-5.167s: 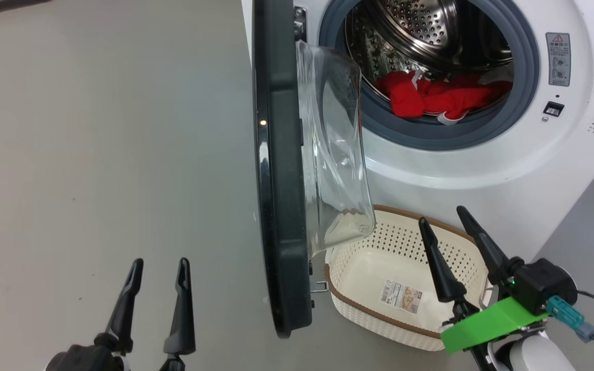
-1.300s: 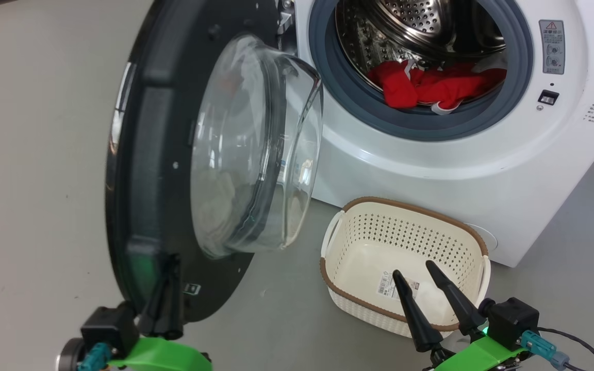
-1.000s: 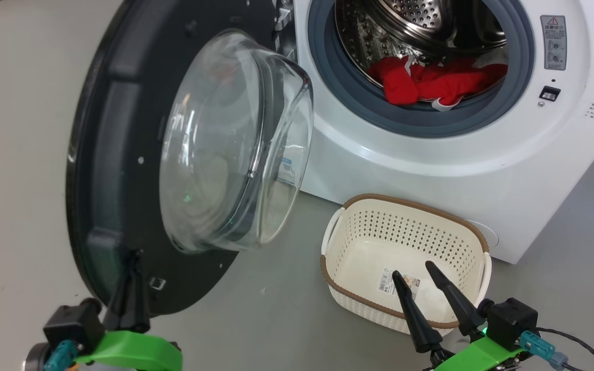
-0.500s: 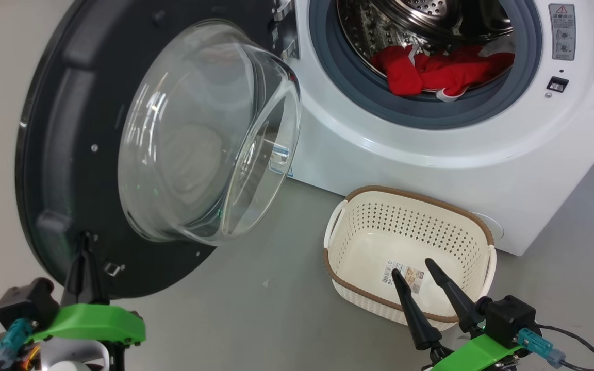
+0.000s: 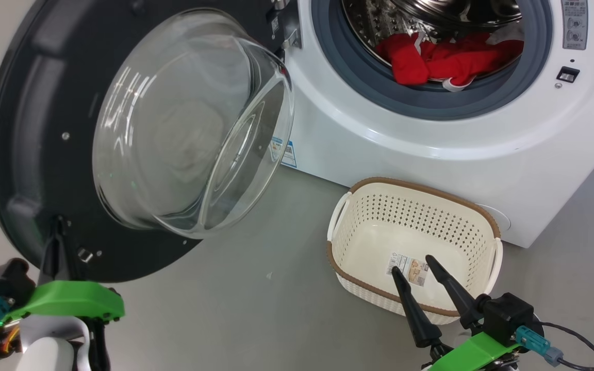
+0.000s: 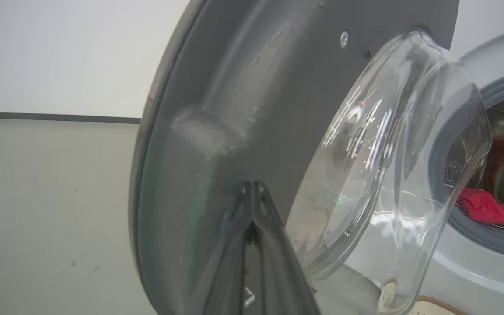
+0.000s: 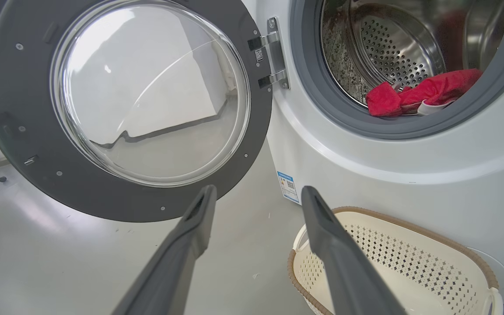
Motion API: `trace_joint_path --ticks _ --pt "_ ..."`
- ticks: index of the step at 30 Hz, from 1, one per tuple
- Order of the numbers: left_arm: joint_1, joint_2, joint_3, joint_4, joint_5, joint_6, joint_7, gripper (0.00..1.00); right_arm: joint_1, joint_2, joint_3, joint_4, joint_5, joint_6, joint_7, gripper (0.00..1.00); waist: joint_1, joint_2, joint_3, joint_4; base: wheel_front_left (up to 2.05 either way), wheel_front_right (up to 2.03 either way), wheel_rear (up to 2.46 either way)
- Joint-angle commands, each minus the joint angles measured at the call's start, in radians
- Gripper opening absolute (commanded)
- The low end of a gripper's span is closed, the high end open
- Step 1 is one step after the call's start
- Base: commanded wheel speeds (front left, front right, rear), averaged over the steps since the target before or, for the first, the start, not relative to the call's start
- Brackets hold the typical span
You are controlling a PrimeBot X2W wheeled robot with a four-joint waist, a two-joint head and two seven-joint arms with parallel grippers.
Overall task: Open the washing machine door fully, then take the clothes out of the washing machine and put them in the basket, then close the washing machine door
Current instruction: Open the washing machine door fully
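Two left hand [image 6: 252, 186] fingers [image 6: 232, 245], together, touch the door [image 6: 234, 87].

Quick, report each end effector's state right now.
Left end effector: shut, holding nothing, tips against the door.
Right end effector: open, holding nothing.

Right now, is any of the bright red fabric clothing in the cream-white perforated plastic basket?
No, the cream-white perforated basket holds a paper sticker and no fabric; the bright red clothes lie in the steel drum.
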Motion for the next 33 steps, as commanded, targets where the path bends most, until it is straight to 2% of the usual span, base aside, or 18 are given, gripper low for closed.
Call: trace_joint_path --ticks 1,22,33 --pt "-0.049 0.045 0.058 -0.001 0.001 -0.004 -0.012 0.0 -0.041 0.002 0.02 -0.023 -0.011 0.006 -0.006 1.0 0.0 0.0 0.004 -0.001 0.0 0.0 0.0" --pt "-0.156 0.016 0.259 0.135 0.094 -0.103 -0.014 0.0 -0.054 0.002 0.013 -0.055 -0.057 0.006 0.018 1.0 0.0 0.0 0.043 -0.022 0.0 0.0 0.0" --pt "-0.202 0.003 0.334 0.233 0.16 -0.159 -0.014 0.0 -0.053 0.002 0.011 -0.084 -0.068 0.006 0.041 1.0 0.0 0.0 0.045 -0.034 0.0 0.0 0.0"
